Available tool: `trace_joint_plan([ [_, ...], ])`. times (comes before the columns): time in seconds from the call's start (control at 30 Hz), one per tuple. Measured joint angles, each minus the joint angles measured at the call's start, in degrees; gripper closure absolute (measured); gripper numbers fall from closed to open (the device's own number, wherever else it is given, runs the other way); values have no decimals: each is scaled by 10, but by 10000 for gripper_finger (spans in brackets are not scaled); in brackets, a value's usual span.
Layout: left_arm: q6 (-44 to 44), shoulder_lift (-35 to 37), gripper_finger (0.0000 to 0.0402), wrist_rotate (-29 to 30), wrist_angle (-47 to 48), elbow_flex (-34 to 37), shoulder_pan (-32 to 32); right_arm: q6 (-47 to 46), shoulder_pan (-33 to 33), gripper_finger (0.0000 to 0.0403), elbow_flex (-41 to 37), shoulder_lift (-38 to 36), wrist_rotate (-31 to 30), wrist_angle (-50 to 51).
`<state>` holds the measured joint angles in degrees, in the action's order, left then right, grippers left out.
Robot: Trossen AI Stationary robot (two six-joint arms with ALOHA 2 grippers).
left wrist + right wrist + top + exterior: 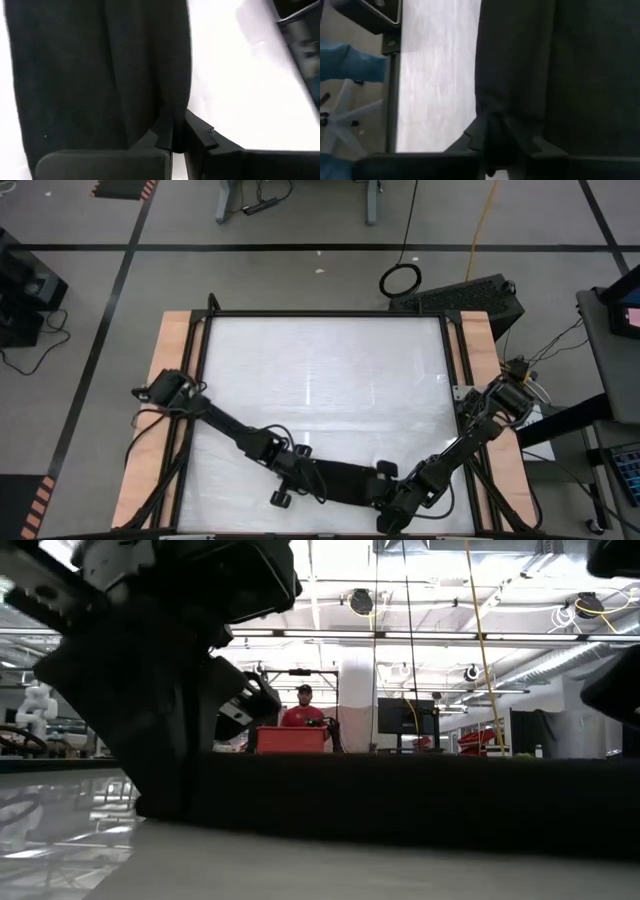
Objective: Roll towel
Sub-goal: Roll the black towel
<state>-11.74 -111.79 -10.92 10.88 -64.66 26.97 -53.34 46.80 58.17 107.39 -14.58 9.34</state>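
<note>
The black towel (343, 478) lies as a narrow band along the table's near edge, resting on the white table top (320, 380). In the low view it shows as a low dark ridge (420, 802). My left gripper (308, 471) is at the band's left end, shut on the cloth (100, 75). My right gripper (382, 483) is at its right end, also shut on the cloth (555, 65). Both arms slant down toward the towel from the table's sides. My left gripper pinches the towel's edge (175, 117) at the band's left end between its two fingers (162, 136). It slants down from the table's left. The cloth puckers into folds at the pinch; the rest lies on the table. My right gripper pinches the towel's edge (495, 120) at the band's right end between its two fingers (476, 135). It slants down from the table's right. The cloth bunches at the pinch, and the rest lies flat on the table.
A black frame (320, 314) and wooden side rails (172, 350) border the table. White table top stretches free beyond the towel toward the far edge. A person in a red shirt (303, 715) stands far back in the room. Something blue (350, 67) shows beyond the table's edge.
</note>
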Motion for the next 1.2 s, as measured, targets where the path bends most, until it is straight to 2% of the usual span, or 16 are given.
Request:
trace_joint_plan([
  [0.07,-10,2,384,-36,-10,1,-5,-7,4,391,-1,-8,3,-2],
  [0.17,-41,2,387,-99,-30,1,-18,-30,8,391,-1,-23,8,-2],
  [0.37,-117,2,387,-216,-96,1,-45,-80,6,388,-1,-40,68,-15],
  [0.57,-196,3,387,-268,-106,1,-78,-156,-14,388,0,-44,130,-11],
  [0.67,-238,3,387,-292,-103,1,-90,-177,-26,388,0,-44,141,-11],
  [0.97,-268,-2,387,-297,-32,1,-98,-196,-62,388,0,-46,150,-8],
  [1.2,-269,-9,383,-254,7,1,-95,-197,-73,387,0,-47,119,-7],
])
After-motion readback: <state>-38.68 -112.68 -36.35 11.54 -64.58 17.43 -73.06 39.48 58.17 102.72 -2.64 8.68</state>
